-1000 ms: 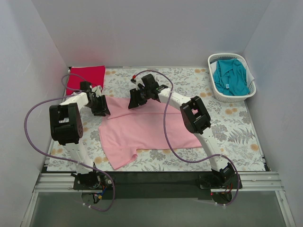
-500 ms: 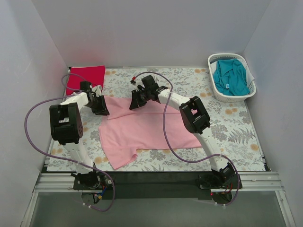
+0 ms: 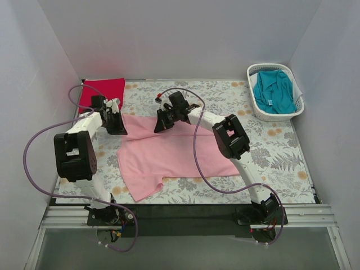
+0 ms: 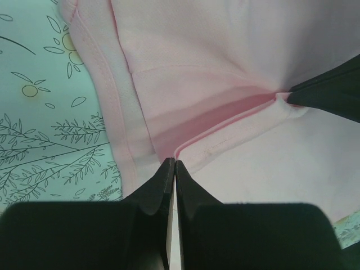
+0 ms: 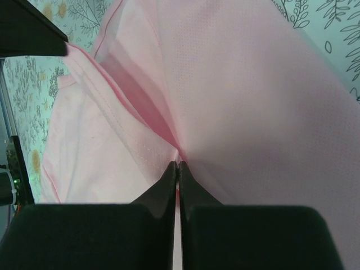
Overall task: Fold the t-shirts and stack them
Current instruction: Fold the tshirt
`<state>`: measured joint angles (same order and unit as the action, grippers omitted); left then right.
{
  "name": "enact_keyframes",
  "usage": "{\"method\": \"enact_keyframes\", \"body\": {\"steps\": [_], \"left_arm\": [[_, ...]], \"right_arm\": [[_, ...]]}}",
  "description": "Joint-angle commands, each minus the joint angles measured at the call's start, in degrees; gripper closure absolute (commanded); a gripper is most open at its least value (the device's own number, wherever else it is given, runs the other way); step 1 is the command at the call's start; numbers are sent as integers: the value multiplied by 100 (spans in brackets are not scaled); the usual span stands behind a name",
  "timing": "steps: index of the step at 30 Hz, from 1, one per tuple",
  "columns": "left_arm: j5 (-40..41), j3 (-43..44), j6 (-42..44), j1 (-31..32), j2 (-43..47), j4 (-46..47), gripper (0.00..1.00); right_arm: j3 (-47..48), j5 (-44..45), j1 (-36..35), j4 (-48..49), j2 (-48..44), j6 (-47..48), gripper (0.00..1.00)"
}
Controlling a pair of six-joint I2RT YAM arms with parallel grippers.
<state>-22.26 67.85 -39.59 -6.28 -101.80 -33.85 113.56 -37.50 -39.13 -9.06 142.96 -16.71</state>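
Note:
A light pink t-shirt [image 3: 174, 154] lies spread on the floral cloth in the middle of the table. My left gripper [image 3: 120, 129] sits near the shirt's far left corner, and its tips [image 4: 175, 163] are shut on a seamed fold of the pink fabric [image 4: 225, 56]. In from the far edge, a little right of that, my right gripper [image 3: 159, 125] is also down. Its tips [image 5: 178, 164] are shut on a pinch of the pink fabric [image 5: 253, 112]. A bright red t-shirt [image 3: 102, 93] lies folded at the back left. In the basket lies a teal t-shirt [image 3: 274, 90].
The grey-and-orange floral cloth [image 3: 270, 146] covers the table top. A white slatted laundry basket [image 3: 253, 72] stands at the back right corner. White walls close in the left, back and right sides. Purple cables loop off both arms.
Both grippers have closed on a fold of the pink t-shirt, in from its far edge. The left arm's elbow has swung a little left and forward; the fold of the shirt is being lifted between the grippers.

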Motion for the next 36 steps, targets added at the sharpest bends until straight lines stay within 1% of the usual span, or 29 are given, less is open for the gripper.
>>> {"method": "enact_keyframes", "body": {"steps": [1, 17, 26, 36], "left_arm": [[-32, -62, 215, -22, 441, -122, 100], [-138, -167, 285, -13, 819, -386, 100], [-191, -185, 365, -13, 951, -641, 100], [-156, -422, 479, -22, 1022, -773, 100]], "right_arm": [[-114, -179, -33, 212, -409, -87, 99], [-431, -144, -33, 229, -839, -122, 99], [-650, -241, -33, 221, -848, -122, 99], [-862, -267, -42, 238, -945, -52, 99]]}}
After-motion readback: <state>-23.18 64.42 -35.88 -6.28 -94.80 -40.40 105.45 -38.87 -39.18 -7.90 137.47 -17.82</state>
